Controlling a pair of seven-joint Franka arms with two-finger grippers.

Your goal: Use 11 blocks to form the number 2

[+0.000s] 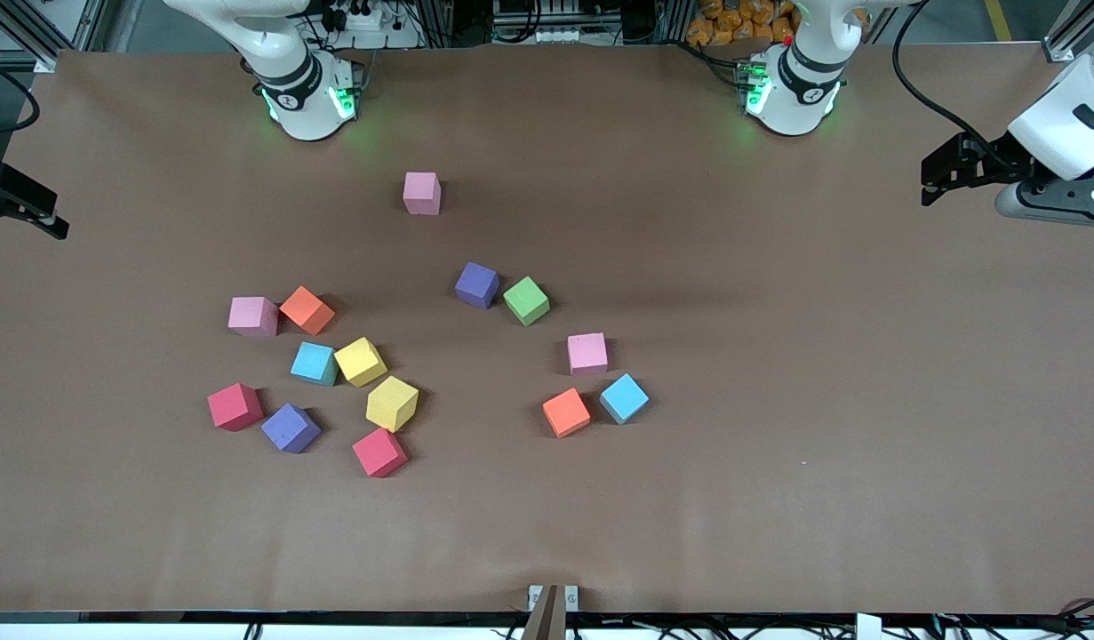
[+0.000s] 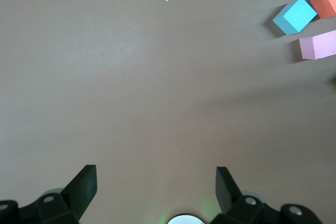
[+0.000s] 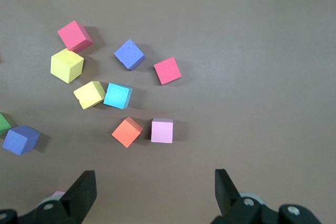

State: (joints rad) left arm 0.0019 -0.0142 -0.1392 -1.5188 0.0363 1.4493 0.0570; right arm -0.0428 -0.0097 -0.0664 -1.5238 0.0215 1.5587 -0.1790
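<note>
Blocks (image 1: pixel 392 404) lie loose on our brown table (image 1: pixel 778 498), no number 2 made. Nearest sit red cubes (image 1: pixel 379 452). At about two o'clock from them rests an orange block (image 1: pixel 566 412). Farthest, at twelve o'clock, sits one pink block (image 1: pixel 421 193). Our left gripper (image 2: pixel 156 182) and right gripper (image 3: pixel 155 184) wait with fingers spread wide, holding nothing.

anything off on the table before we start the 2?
Nothing damaged or toppled. The foam cubes lie scattered and askew on the brown table, no digit begun. Three pink cubes show; one sits alone nearer the bases. Two red cubes sit among them.
</note>
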